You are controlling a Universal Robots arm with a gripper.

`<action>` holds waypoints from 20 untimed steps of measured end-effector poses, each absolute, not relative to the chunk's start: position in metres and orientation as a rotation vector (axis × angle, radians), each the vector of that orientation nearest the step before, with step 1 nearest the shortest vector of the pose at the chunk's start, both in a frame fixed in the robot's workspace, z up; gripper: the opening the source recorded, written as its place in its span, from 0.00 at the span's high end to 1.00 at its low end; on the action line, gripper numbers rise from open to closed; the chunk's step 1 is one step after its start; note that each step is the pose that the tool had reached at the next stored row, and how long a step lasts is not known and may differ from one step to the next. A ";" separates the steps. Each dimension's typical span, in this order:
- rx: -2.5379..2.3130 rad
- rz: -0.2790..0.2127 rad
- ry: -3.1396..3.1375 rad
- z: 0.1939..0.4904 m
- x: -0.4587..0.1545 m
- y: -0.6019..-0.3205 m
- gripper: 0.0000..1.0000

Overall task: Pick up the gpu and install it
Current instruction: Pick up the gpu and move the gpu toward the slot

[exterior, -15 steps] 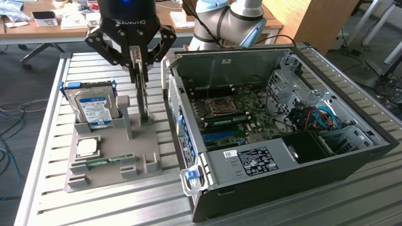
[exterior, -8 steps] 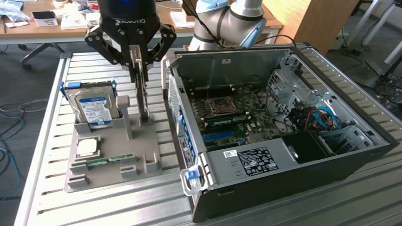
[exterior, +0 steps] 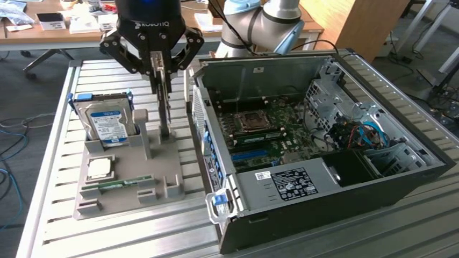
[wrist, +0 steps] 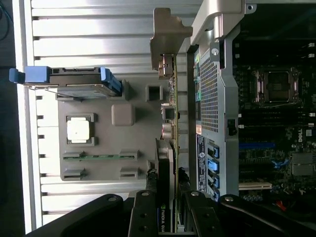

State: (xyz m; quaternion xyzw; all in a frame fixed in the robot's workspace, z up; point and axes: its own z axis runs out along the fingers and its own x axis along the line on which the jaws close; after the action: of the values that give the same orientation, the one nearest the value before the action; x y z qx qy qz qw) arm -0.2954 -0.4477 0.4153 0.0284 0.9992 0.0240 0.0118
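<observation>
Holding the gpu (wrist: pixel 170 148) upright in a clamped tool (wrist: pixel 170 197) at the grey holder (exterior: pixel 129 183) on the bench (exterior: pixel 107 236), just beside the computer case (exterior: pixel 401 177): lift straight, untilted, bracket (wrist: pixel 168 34) clear of its wall.

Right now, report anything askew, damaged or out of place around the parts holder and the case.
Nothing stands out. The gripper holds the gpu upright at the grey holder; the hard drive, processor and memory stick sit in their slots.
</observation>
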 end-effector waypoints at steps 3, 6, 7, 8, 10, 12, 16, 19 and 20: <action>0.089 0.075 3.116 0.415 -0.292 -0.448 0.73; 0.089 0.076 3.116 0.415 -0.288 -0.448 0.73; 0.089 0.076 3.116 0.415 -0.287 -0.448 0.73; 0.089 0.077 3.116 0.415 -0.286 -0.448 0.73; 0.089 0.077 3.116 0.415 -0.284 -0.448 0.73; 0.089 0.077 3.116 0.415 -0.281 -0.448 0.73; 0.089 0.077 3.116 0.415 -0.278 -0.448 0.73; 0.089 0.077 3.116 0.415 -0.275 -0.448 0.73; 0.089 0.077 3.116 0.415 -0.275 -0.448 0.73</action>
State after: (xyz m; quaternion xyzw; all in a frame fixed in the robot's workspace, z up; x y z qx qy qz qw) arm -0.2746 -0.4477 0.4152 0.0284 0.9992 0.0247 0.0118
